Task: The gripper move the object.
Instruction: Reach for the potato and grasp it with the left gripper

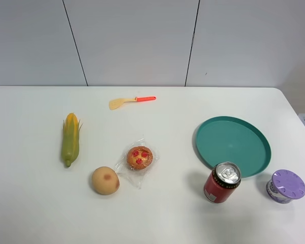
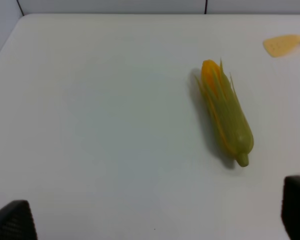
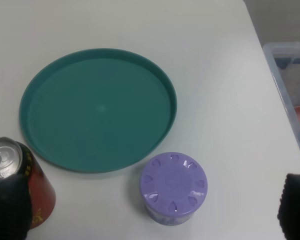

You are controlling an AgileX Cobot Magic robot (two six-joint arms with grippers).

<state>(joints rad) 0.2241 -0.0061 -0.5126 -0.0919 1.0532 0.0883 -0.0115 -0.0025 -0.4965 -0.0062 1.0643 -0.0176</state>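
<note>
A white panelled wall (image 1: 137,40) with dark seams stands behind a broad white tabletop (image 1: 162,223). Neither arm shows in the high view. Each wrist camera looks down at the tabletop with only two black fingertips at the frame's edge. The left end effector (image 2: 154,212) hangs released above bare surface near the corn, fingers spread wide with nothing between them. The right end effector (image 3: 151,207) is likewise released, fingers wide apart over the can and the cup.

Seven things lie there, one of each. The teal plate (image 1: 234,145) is on the right. The husked corn cob (image 1: 70,140) lies lengthwise on the left. The red can (image 1: 222,183) stands upright just in front of the plate. The peach-like fruit (image 1: 105,180) sits left of centre towards the front, reddish spot up, well apart from both end effectors. The plastic-wrapped pastry (image 1: 139,157) lies just beside it. The purple-lidded cup (image 1: 285,186) stands near the plate's right front. The small spatula (image 1: 129,101) lies at the back.
</note>
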